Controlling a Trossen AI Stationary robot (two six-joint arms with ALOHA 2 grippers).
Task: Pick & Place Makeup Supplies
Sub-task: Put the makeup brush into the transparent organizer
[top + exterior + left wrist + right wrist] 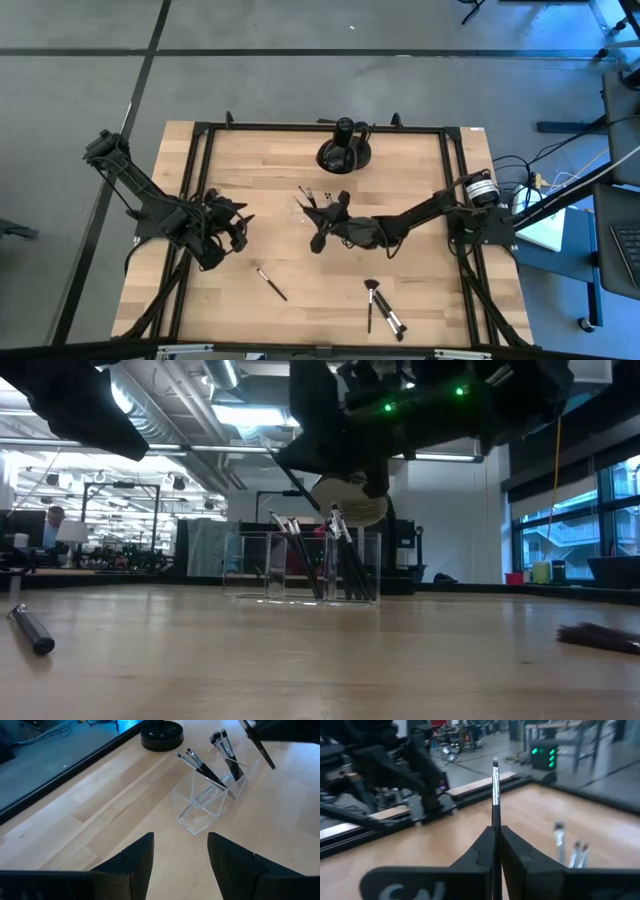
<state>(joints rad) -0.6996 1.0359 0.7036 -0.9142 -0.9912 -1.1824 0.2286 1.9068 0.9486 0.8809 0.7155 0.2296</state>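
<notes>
Several brushes [207,767] already stand in the clear organiser [210,802] at the centre of the high view, and the right gripper [496,837], poised just above it, has its jaws pinched tight on one more thin brush [495,795] whose silver-ferruled tip points away from the wrist. The left gripper [180,857] hangs over the bench [300,320] at centre-left of the high view, jaws parted and holding nothing. Loose brushes remain on the wood — one [271,283] at lower centre of that view, a pair [383,310] toward lower right. The risk, I judge, lies in the drop: a brush released at a slant could strike the tilted handles already inside, glance off the organiser's rim and roll across the bench, or tip the light organiser (it looks easily nudged). In the low view the held brush's lower end shows below the right arm's bulk, slanting down toward the organiser.
</notes>
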